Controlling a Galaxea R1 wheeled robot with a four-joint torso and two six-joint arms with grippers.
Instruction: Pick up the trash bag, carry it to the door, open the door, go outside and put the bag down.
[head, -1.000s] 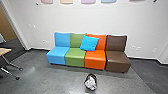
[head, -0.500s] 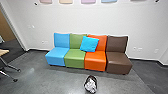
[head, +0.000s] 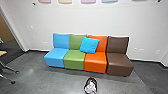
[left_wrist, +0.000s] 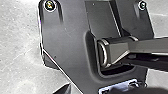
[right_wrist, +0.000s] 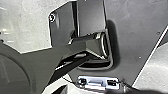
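Over on the gray floor (head: 57, 81), out in front of the orange chair (head: 95, 62), I can see what looks like the trash bag (head: 91, 87), whitish and crumpled inside a dark rim. It sits apart from the seats, near the bottom of the head view. I can't tell whether the left hand (left_wrist: 100, 90) is open or closed, and I can't tell for the right hand (right_wrist: 102, 91) either.

Four armless chairs stand side by side in front of the pale wall (head: 75, 18): a blue chair (head: 56, 58) at the left end, then a green chair (head: 74, 60), the orange one, and a brown chair (head: 120, 63) at the right. A bright blue cushion (head: 89, 45) leans at a tilt across the green and orange ones, overlapping both backs. Pastel panels (head: 87, 1) hang in a row above them. At the far left there's the edge of a table (head: 2, 53) with wheeled legs, and beyond it a brown surface (head: 4, 31) shows past the end of the wall.
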